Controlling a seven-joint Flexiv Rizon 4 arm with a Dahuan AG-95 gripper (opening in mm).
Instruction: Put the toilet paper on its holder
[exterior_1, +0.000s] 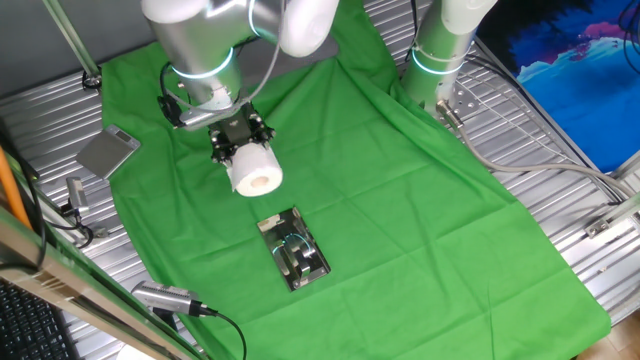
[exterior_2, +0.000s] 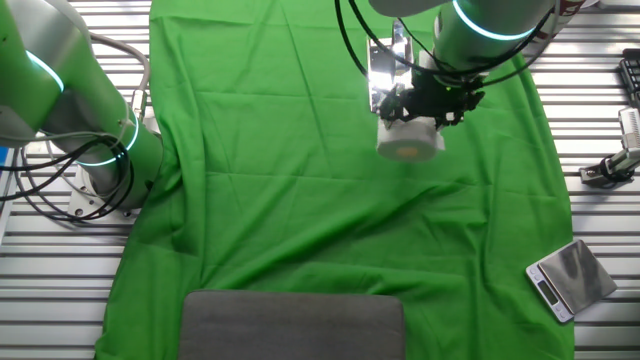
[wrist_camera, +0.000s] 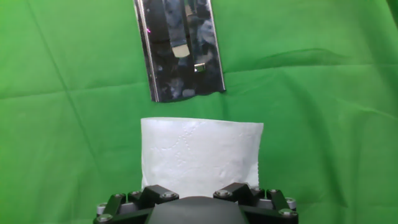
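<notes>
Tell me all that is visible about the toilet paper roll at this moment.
The roll is plain white paper, faintly embossed, with a hollow core open at the end that faces one fixed camera. It is whole, with a loose end hanging at its side. It lies on its side in the tool, which grips it; it appears lifted off the green cloth. In the hand view it sits just short of the shiny holder and does not touch it.
</notes>
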